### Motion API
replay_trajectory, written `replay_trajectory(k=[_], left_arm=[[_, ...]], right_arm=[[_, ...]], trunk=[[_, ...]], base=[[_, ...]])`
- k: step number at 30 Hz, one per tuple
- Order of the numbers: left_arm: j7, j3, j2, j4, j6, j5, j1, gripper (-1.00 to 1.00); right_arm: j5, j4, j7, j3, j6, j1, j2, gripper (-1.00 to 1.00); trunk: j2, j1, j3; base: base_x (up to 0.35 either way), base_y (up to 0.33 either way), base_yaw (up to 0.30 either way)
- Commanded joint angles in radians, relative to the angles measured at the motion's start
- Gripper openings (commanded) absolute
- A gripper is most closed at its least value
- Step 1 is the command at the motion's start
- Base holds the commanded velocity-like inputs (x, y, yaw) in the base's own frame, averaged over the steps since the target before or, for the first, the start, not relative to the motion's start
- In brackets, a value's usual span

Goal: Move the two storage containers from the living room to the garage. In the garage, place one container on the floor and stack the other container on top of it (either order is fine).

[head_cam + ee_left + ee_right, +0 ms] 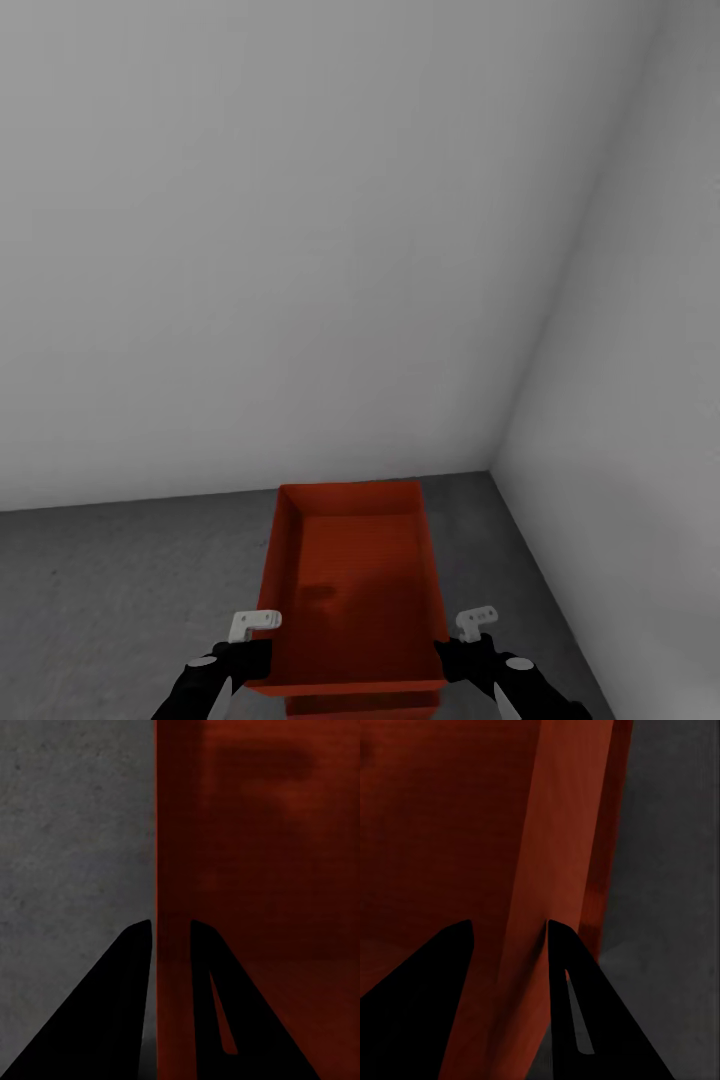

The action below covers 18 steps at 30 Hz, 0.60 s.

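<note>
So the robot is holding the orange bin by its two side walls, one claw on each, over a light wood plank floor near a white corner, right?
Not quite: the floor is dark grey speckled concrete, not light wood, as the head view shows. The rest holds: the left claw and right claw each pinch a side wall of the orange bin near the white corner.

A second orange-red container point(362, 708) (under the upper one point(350, 590)) shows only a sliver, cut off at the picture's edge.

A bare garage corner: plain white walls point(300, 250) meet at a right angle above a rough, speckled dark grey concrete floor point(120, 590), with no furnishings
</note>
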Motion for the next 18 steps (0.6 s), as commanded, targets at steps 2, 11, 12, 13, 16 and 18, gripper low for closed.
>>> replay_trajectory(k=[2,11,12,13,16,18], left_arm=[[0.033,0.013,0.019,0.0,0.006,-0.024,0.0,-1.0],[0.033,0.013,0.019,-0.001,0.006,-0.024,0.0,-1.0],[0.033,0.013,0.019,0.0,0.006,-0.024,0.0,-1.0],[0.033,0.013,0.019,-0.001,0.006,-0.024,0.0,-1.0],[0.033,0.013,0.019,0.0,0.006,-0.024,0.0,-1.0],[0.033,0.013,0.019,0.0,0.006,-0.024,0.0,-1.0]], right_arm=[[-0.01,-0.004,0.099,0.018,-0.007,0.0,-0.001,-1.0],[-0.01,-0.004,0.099,0.018,-0.007,0.0,-0.001,-1.0],[-0.01,-0.004,0.099,0.018,-0.007,0.0,-0.001,-1.0],[-0.01,-0.004,0.099,0.018,-0.007,0.0,-0.001,-1.0],[-0.01,-0.004,0.099,0.018,-0.007,0.0,-0.001,-1.0],[-0.01,-0.004,0.099,0.018,-0.007,0.0,-0.001,-1.0]], trunk=[[0.0,0.0,-0.001],[0.0,0.0,-0.001],[0.0,0.0,-0.001],[0.0,0.0,-0.001],[0.0,0.0,-0.001],[0.0,0.0,-0.001]], base=[[0.0,-0.205,0.0],[0.0,-0.036,0.0],[0.0,-0.003,0.0],[0.0,-0.002,0.0],[0.0,0.0,0.0],[0.0,0.0,0.0]])
